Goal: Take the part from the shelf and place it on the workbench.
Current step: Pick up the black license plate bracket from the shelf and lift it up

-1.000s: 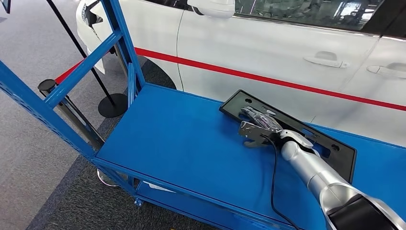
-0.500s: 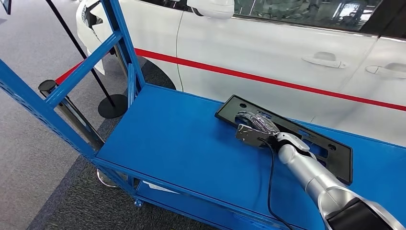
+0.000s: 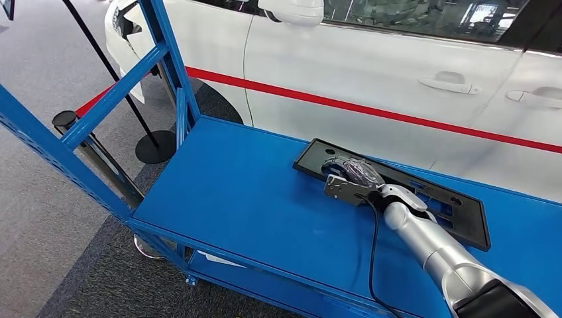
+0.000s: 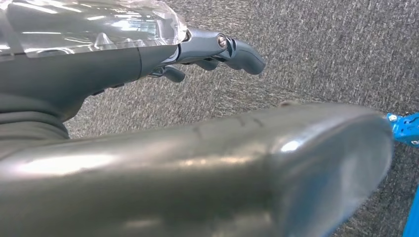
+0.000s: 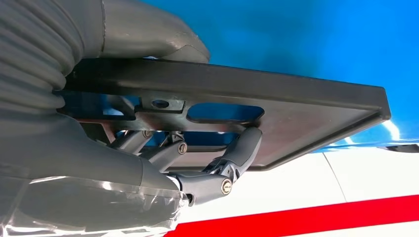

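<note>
The part is a flat black plate (image 3: 472,228) with slots and holes, lying at the back right of the blue shelf top (image 3: 245,185). My right hand (image 3: 351,179) holds its left end. In the right wrist view the thumb lies on one face of the plate (image 5: 306,111) and the dark fingers (image 5: 237,153) curl against the other face, with the held end raised off the blue surface (image 5: 306,34). My left hand (image 4: 197,163) hangs over grey carpet, holding nothing, its fingers (image 4: 232,49) apart from the thumb.
A white car with a red stripe (image 3: 371,59) stands close behind the shelf. Blue frame posts (image 3: 166,53) rise at the shelf's left end. A black stanchion base (image 3: 156,146) sits on the grey carpet (image 3: 40,218) to the left. A lower shelf lies beneath.
My right hand has drawn the plate's gripped end a little to the left and toward me. The plate has turned slightly on the shelf.
</note>
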Motion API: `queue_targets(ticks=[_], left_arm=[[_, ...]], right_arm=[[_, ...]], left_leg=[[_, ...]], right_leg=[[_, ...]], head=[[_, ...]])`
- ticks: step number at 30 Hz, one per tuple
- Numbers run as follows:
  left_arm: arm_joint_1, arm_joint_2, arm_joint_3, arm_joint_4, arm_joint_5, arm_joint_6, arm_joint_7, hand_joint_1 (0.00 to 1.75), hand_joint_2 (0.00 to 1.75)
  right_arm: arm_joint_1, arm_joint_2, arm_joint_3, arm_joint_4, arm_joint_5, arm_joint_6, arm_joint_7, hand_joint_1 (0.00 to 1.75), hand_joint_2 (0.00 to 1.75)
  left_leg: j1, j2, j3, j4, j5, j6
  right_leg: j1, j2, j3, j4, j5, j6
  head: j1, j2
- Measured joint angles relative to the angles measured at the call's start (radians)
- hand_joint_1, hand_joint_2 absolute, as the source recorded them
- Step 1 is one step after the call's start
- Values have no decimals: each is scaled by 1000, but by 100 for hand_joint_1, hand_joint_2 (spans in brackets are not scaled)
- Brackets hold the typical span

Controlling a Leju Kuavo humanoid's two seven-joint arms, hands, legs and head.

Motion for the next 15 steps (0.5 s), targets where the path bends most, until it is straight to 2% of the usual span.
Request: queue_targets(ticks=[15], left_arm=[[0,0,-15,0,2,0,0,0,0]], right_arm=[[45,-29,-41,-99,20,-24,-4,175,175]], left_leg=[[0,0,-2,0,0,0]], right_leg=[[0,0,-1,0,0,0]], head=[[0,0]])
